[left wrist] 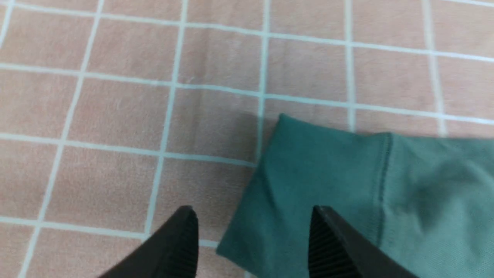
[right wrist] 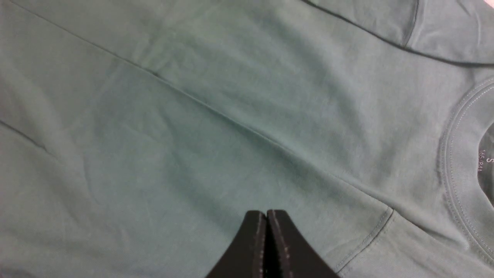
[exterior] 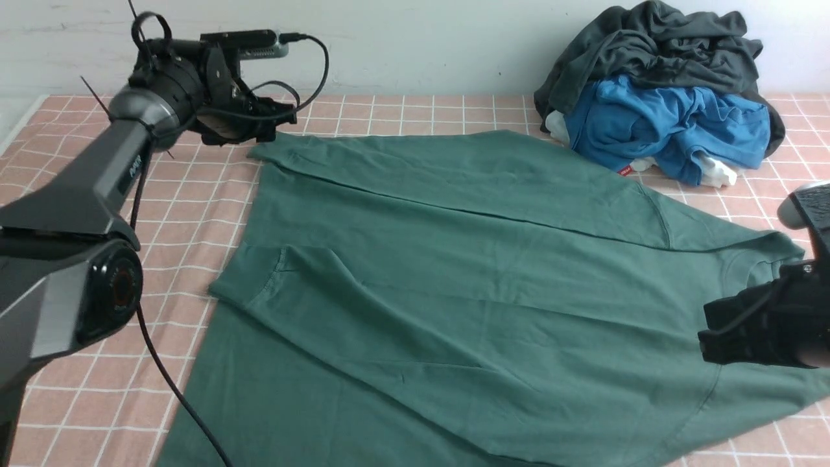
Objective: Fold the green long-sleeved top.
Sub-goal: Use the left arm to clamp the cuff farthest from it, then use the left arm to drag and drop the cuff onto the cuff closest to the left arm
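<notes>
the green long-sleeved top (exterior: 454, 259) lies spread across the middle of the table (exterior: 402, 110), sleeves laid over its body. your left gripper (left wrist: 252, 218) hangs at ten o'clock, fingers apart and empty over the cuff (left wrist: 316, 162); your right gripper (right wrist: 266, 214), clenched on nothing, hovers at four o'clock near the collar (right wrist: 455, 154). the far sleeve still has to be drawn further in over the body; the body fold likely needs both grippers.

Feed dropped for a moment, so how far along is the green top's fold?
Done: the near sleeve lies folded across the body of the green long-sleeved top; the far sleeve's cuff rests flat on the checked cloth. In hand: nothing; the left gripper hangs open over that cuff, the right gripper is shut and empty above the body near the collar. Left: drawing the far sleeve further in, then folding the body itself, which lies spread full length.
</notes>
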